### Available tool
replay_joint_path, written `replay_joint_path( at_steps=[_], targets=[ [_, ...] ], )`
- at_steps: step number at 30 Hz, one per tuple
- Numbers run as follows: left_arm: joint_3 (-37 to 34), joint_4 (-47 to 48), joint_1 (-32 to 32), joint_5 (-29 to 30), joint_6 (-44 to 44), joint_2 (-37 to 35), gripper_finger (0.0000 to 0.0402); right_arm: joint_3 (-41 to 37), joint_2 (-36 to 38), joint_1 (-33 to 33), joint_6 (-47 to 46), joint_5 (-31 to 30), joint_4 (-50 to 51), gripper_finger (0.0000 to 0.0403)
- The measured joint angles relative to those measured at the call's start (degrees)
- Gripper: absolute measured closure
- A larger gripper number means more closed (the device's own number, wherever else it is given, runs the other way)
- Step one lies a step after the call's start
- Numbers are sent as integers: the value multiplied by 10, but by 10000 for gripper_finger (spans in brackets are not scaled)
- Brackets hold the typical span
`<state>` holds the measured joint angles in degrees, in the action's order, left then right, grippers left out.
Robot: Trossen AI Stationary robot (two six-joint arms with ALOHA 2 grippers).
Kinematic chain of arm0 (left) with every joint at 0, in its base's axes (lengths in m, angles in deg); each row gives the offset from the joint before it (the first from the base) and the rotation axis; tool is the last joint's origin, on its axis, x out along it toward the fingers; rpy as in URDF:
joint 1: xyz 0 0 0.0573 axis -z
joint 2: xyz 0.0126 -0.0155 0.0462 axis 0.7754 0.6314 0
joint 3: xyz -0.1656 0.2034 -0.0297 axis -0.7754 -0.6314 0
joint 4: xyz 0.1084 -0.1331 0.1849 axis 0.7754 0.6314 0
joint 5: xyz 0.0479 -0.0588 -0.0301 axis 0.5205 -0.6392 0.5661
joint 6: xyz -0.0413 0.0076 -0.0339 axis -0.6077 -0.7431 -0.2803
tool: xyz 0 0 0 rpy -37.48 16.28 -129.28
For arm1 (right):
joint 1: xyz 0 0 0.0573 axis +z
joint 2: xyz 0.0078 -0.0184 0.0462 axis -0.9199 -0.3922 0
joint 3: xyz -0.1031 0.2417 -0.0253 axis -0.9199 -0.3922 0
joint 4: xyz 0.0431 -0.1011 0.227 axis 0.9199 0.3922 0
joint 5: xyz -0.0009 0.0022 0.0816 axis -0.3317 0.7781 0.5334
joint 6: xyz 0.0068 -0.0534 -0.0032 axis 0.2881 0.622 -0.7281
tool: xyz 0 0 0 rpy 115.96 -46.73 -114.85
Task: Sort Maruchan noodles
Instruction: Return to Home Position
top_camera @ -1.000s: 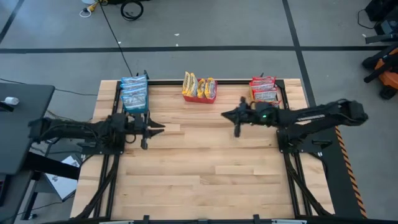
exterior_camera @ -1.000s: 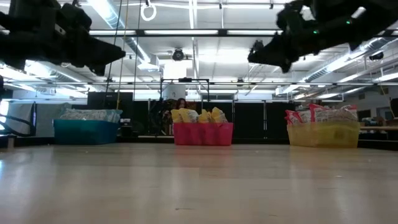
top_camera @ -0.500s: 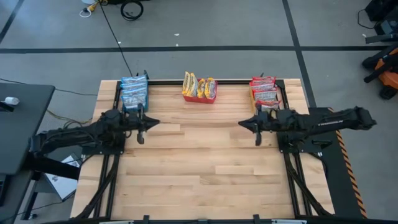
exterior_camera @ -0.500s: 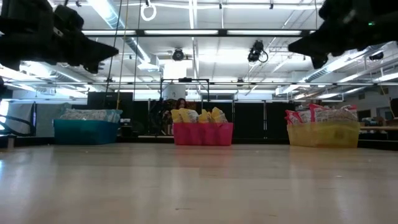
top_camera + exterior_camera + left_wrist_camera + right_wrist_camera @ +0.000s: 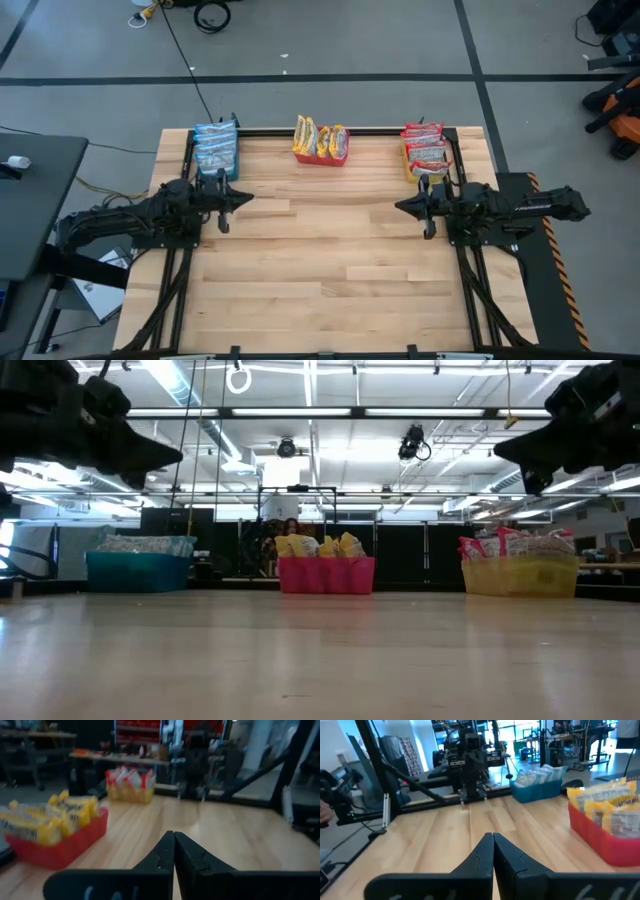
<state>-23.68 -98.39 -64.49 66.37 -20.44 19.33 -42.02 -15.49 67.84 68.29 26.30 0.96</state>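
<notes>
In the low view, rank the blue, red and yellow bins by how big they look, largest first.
1. yellow bin, slightly the widest
2. blue bin
3. red bin, narrowest
The differences are slight. Blue and red look nearly alike, so their order is unsure.

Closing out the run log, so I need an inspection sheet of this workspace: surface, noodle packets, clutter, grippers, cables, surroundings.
Surface: wooden table, no packets loose on it.
Job's things: blue packets in the blue bin, yellow packets in the red bin, red packets in the yellow bin; all three bins stand along the far edge.
Clutter: nothing seen.
Grippers: left gripper shut and empty, above the table's left side; right gripper shut and empty, above the right side.
Cables: black cable runs across the floor to the table's far-left corner.
Surroundings: grey floor with dark tape lines; black desk left of the table.
</notes>
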Motion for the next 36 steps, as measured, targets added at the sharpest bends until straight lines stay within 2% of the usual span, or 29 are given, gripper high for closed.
replay_joint_path(
  at_steps=[2,6,10,13,18,25,36],
  targets=[
    [0,20,31,37,2,-10,392,-9,12,0,-1,5,2,396],
    [0,34,96,61,28,-56,392,7,52,4,9,28,59,396],
    [0,90,128,95,37,-117,393,10,100,10,28,13,99,396],
    [-26,57,131,81,47,-127,393,0,97,13,26,9,88,396],
    [-27,56,125,85,45,-126,393,-25,98,13,23,14,43,396],
    [-28,52,126,86,79,-126,393,-25,87,13,50,17,50,395],
    [-28,70,126,85,78,-118,392,-25,49,13,86,9,48,373]
  ],
)
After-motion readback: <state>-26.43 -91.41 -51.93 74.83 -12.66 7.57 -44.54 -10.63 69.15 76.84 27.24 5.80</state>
